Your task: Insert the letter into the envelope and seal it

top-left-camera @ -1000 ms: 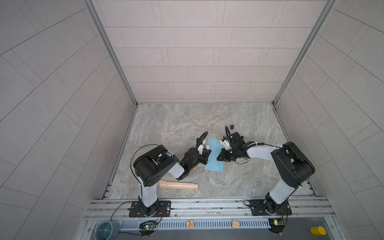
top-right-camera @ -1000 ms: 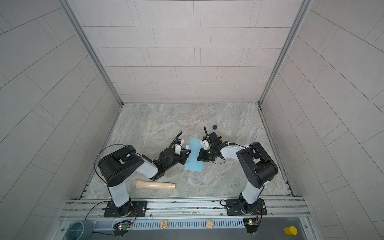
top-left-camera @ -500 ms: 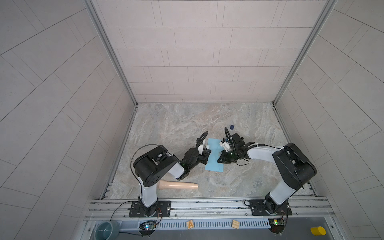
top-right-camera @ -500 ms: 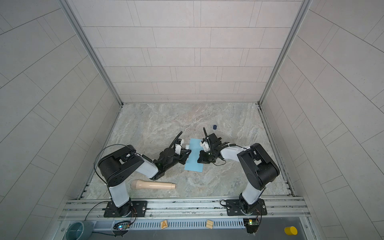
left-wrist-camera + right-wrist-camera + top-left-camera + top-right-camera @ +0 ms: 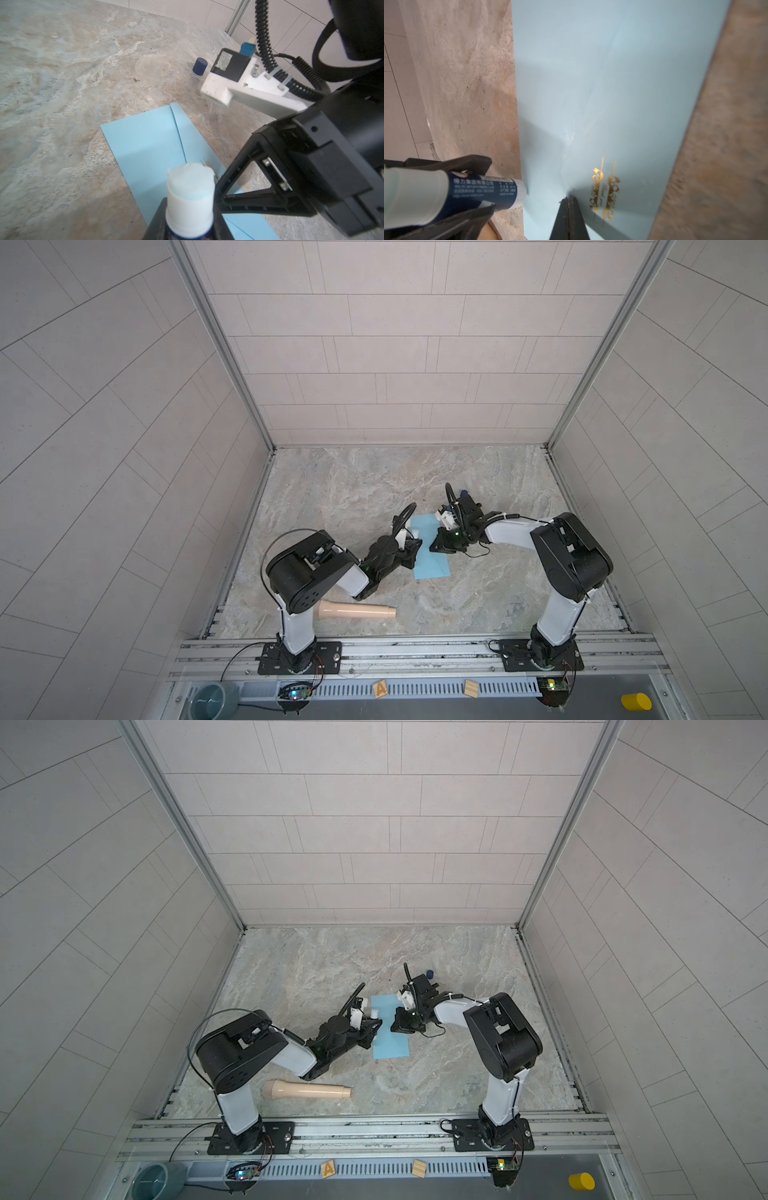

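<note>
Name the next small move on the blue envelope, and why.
Probably slide the shut right gripper along the light blue paper envelope's flap edge, pressing it down: glue glistens beside its tip, and the left gripper holds the uncapped navy-and-white glue stick aside.

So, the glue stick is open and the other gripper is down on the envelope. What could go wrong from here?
1. The left gripper holds the glue stick uncapped, at the edge of the envelope; a small drift could smear glue on the outside or on the right gripper.
2. The shut right gripper seems to press near the gold mark, close to a shiny patch, maybe glue; lifting might drag the envelope up.
</note>
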You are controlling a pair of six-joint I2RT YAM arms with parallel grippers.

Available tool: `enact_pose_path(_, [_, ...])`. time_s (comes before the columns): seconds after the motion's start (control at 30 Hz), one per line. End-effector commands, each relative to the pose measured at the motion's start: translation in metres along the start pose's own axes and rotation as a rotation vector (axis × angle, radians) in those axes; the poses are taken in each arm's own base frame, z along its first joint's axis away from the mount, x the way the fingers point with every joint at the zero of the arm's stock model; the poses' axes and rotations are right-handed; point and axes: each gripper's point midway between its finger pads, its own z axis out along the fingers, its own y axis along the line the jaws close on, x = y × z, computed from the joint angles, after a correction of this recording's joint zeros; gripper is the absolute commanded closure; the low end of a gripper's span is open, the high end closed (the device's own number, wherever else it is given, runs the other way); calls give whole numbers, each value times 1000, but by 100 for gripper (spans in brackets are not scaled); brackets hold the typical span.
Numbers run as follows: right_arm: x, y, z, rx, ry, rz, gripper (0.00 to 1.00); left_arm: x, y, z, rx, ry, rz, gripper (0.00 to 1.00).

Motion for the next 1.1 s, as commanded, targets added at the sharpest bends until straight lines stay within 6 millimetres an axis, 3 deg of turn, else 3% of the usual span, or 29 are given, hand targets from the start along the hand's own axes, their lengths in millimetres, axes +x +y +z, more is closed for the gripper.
enact_pose_path(0.0, [4,-22,11,72,20,36,100,-5,-3,0,-2,-7,19,100])
enact_pose_path(0.47, [-11,-12,10,36,-2,48,100,-1,-1,1,-8,1,12,100])
enact_pose_path(0.93, [-23,4,25,4,1,51,100,1,1,-1,-14,0,13,100])
enact_pose_path(1.07, [-23,7,24,-5,3,50,100,-6,0,-5,-14,-21,21,100])
